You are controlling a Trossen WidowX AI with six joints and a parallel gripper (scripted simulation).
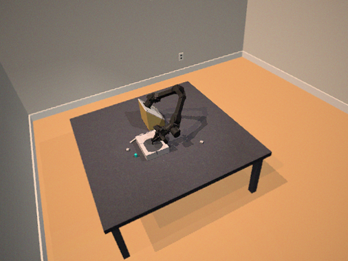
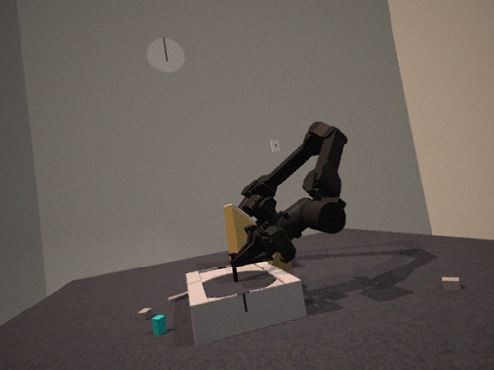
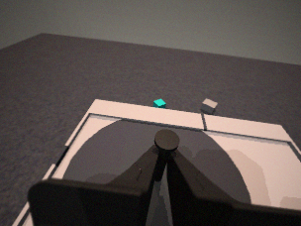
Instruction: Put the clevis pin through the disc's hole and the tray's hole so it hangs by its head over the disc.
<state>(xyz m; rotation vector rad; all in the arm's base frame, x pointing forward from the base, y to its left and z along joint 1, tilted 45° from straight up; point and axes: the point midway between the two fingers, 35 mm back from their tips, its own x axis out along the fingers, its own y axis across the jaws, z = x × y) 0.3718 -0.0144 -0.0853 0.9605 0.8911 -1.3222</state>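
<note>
Gripper point(image 1: 153, 141) point(image 2: 233, 261) point(image 3: 162, 151) is pinching the clevis pin point(image 2: 235, 272) point(image 3: 166, 141) between nearly closed fingertips, just under its head; pin is pointing down, head up, at centre of the wrist view. Shank is reaching toward the aluminium disc point(image 1: 150, 148) point(image 2: 220, 287) point(image 3: 106, 149); can't tell if the tip is in the hole. Disc is lying inside the rimmed tray point(image 1: 156, 155) point(image 2: 224, 316) point(image 3: 144, 114), lower middle of the exterior view. Arm point(image 1: 180, 106) point(image 2: 332, 154) is bending over from the right of the tray in top and exterior views. Yellow-sided slanted block point(image 1: 150, 119) point(image 2: 234, 230) is standing behind the tray there. Teal block point(image 1: 135, 155) point(image 2: 159, 325) point(image 3: 159, 103) and small pale block point(image 1: 127, 149) point(image 2: 145, 314) point(image 3: 209, 105) are sitting left of the tray in top and exterior; another pale piece point(image 1: 201, 141) point(image 2: 451, 283) is lying at right. Table point(image 1: 178, 176) point(image 2: 272, 366) point(image 3: 30, 74) is carrying everything.
</note>
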